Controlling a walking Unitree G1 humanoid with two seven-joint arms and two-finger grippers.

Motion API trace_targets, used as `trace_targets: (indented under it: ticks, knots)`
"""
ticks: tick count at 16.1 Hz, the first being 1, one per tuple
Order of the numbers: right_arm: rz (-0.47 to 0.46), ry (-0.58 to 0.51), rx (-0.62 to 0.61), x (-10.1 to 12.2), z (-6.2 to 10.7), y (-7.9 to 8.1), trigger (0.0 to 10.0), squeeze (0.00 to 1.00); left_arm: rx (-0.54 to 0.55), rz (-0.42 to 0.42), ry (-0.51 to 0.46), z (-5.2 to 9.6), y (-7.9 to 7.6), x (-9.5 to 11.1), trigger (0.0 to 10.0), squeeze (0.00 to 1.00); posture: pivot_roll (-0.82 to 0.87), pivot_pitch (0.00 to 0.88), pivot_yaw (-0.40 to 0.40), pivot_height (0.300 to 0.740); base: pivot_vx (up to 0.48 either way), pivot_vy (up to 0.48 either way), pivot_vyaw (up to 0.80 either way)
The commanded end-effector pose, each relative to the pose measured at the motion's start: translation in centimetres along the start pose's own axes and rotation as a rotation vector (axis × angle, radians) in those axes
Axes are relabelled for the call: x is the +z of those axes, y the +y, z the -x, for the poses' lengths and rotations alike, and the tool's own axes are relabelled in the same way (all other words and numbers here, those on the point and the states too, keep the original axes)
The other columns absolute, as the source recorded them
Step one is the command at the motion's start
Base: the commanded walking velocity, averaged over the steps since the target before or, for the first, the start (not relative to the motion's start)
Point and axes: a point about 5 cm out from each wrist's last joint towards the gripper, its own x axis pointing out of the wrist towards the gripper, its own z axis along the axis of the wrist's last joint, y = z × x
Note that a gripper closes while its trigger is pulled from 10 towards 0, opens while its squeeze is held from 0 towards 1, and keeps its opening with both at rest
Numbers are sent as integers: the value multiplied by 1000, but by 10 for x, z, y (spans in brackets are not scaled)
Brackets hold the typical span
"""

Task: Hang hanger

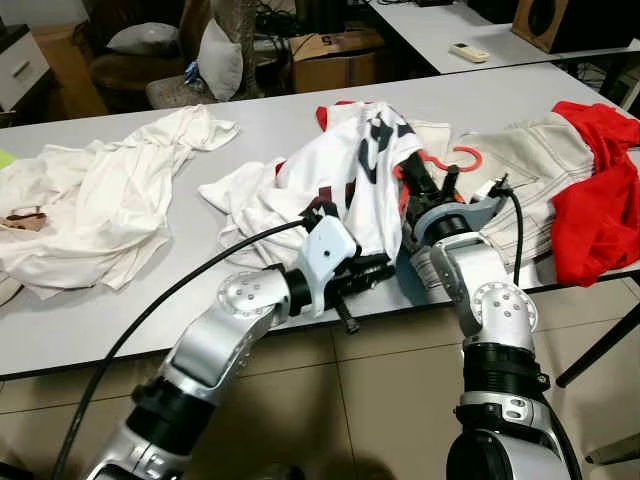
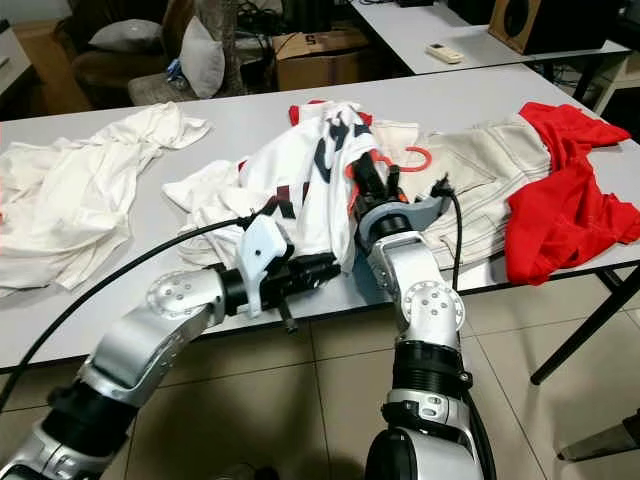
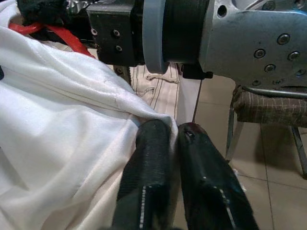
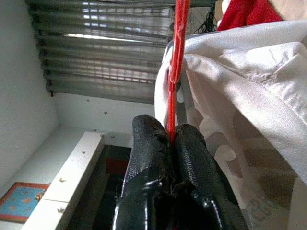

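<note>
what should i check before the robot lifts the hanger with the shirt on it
1. Right gripper shut on the red hanger: ok, the thin red bar is pinched between its fingers.
2. Left gripper holding the white printed shirt: ok, fabric edge is caught between its fingers.
3. Shirt seated fully on the hanger: cannot tell, the hanger is mostly hidden under cloth.
4. Hanger hook free: ok, it lies exposed on the cream garment.
5. Shirt separate from the other clothes: cannot tell, it overlaps the cream garment and white cloth beneath.
6. A rail to hang on: cannot tell.
</note>
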Motion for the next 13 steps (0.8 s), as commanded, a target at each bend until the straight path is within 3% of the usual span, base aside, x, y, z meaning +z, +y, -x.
trace_targets:
  ticks: [1,4,7,9,11,13]
  knots:
    - [-42,35,92,-23,-10,24,10000,0,-12,-18,43,4,-2,-7,10000,1000,-57,0,80,740,0,0,0]
    - [62,-9,40,-12,-10,19,10000,0,-82,-43,35,15,-16,-13,10000,1000,-59,0,79,740,0,0,0]
    - [121,-11,20,-7,-12,17,10000,0,-47,-7,-36,21,-13,-3,10000,1000,-48,0,65,740,0,0,0]
    - [109,-8,21,-7,-12,17,10000,0,-12,9,-84,25,-7,4,10000,1000,-47,0,64,740,0,0,0]
    - [116,-11,29,-4,-12,18,10000,0,40,67,-166,43,5,13,10000,1000,-49,0,69,740,0,0,0]
    - [92,15,87,0,-6,22,10000,0,112,102,-164,72,20,9,10000,1000,-52,0,75,740,0,0,0]
